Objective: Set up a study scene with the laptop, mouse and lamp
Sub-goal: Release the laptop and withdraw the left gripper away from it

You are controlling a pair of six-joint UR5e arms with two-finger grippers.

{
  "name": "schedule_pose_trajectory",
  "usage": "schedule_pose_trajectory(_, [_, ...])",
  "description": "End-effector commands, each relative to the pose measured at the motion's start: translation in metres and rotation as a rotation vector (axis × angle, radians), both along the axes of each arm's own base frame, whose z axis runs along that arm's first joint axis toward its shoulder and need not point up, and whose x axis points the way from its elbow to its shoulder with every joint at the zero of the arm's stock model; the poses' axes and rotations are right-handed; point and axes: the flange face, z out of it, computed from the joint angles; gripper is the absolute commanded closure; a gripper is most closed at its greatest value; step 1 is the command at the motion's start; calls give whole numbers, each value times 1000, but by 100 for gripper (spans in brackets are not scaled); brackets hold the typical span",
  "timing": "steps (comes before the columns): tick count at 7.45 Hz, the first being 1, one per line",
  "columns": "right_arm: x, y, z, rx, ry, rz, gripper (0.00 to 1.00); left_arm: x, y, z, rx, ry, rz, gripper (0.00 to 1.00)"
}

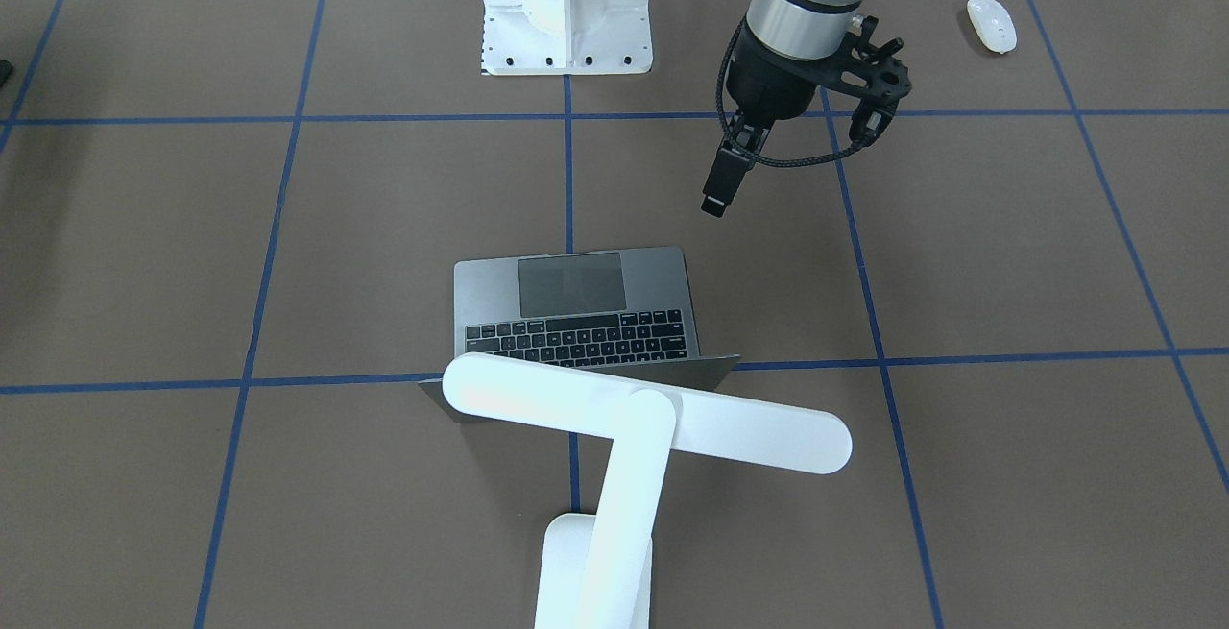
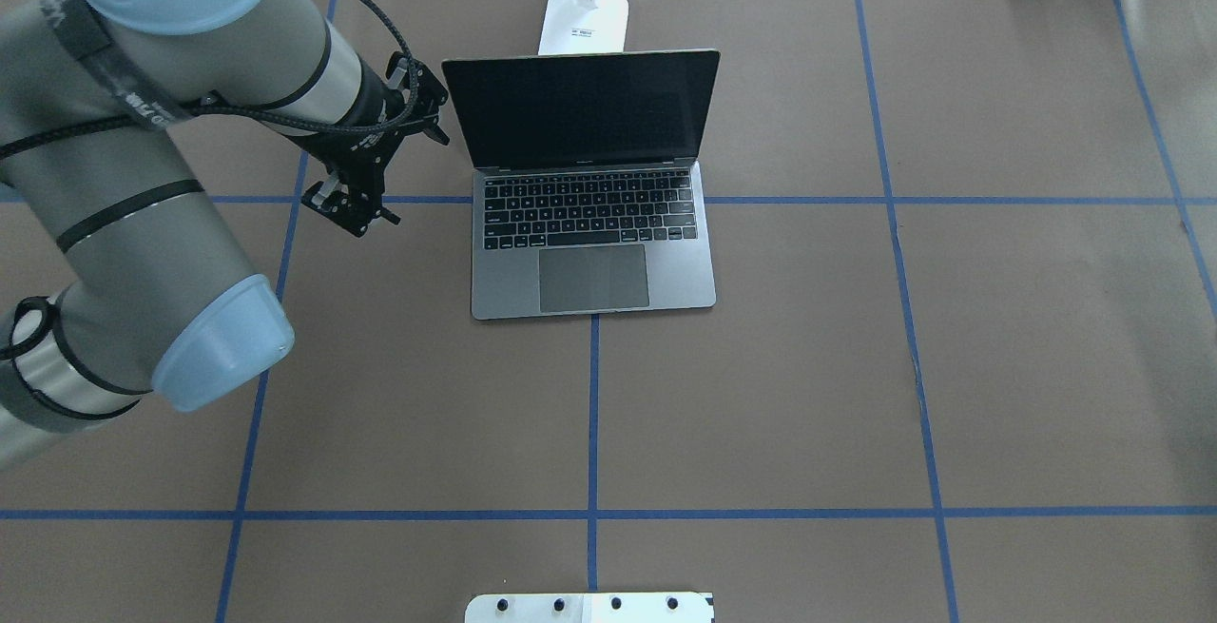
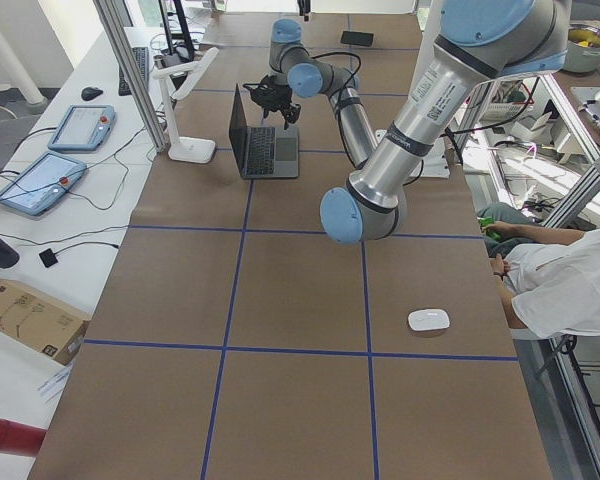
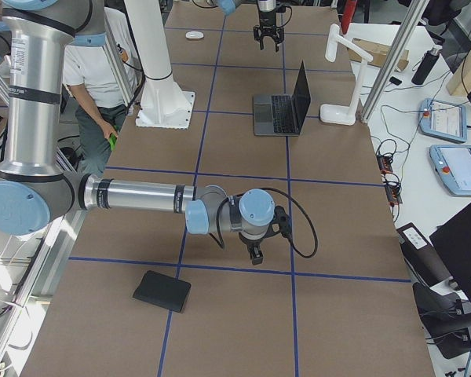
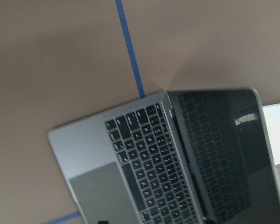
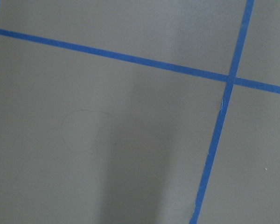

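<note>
A flat black mat [image 4: 162, 290] lies on the brown table [image 2: 998, 366] (gridded with blue tape [image 2: 593, 414]). A person [image 3: 570, 285] sits alongside; two tablets [image 3: 42, 183] and a cardboard box [image 3: 30, 318] rest opposite.

— How is the bench [image 2: 951, 366] lit?

— Evenly and brightly from above. Only soft, faint shadows are cast on its brown surface. A broad dim band is seen down the middle of the right wrist view.

— Is anything blown out?

— The lamp [image 1: 768, 432] is overexposed in the front-facing view: its white is washed to a bluish glow and little surface detail is kept. The pedestal [image 1: 566, 5] is nearly as bright.

— Any glare, blur or distortion?

— In the left wrist view, which is slightly soft, the keys are mirrored on the laptop [image 5: 144, 158] screen and a pale streak is caught. In the side views the poles [image 3: 135, 75] are made to lean outward near the picture edges, and a washed-out bright patch is seen past the bench's far end.
</note>
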Motion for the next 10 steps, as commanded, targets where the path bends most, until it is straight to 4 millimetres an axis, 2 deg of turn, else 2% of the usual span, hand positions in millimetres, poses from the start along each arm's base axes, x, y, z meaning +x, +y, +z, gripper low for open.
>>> schedule_pose_trajectory(1, [19,27,68,65,-13,-122,1,-33,30,29,213,-50,156,1])
schedule_pose_trajectory(2, [21,46,83,64,-17,-146,1,-47,45,33,300,-49,212,1])
schedule_pose_trajectory(3, [24,57,90,62,-19,-153,1,-57,55,27,391,-49,265,1])
schedule_pose_trajectory(4, [23,78,104,66,-11,-187,1,-72,69,38,415,-53,290,1])
schedule_pose_trajectory(5, [26,82,111,88,7,-219,1,-73,70,44,447,-73,318,1])
schedule_pose_trajectory(6, [25,85,115,93,33,-244,1,-83,78,35,472,-59,313,1])
schedule_pose_trajectory(7, [30,87,120,120,64,-276,1,-81,76,38,468,-66,316,1])
schedule_pose_trajectory(8, [31,93,125,130,63,-345,1,-88,78,46,538,-96,374,1])
schedule_pose_trajectory(9, [35,106,136,98,18,-439,1,-112,91,61,621,-132,431,1])
schedule_pose_trajectory(10, [35,113,139,56,-37,-516,1,-124,93,64,635,-140,428,1])
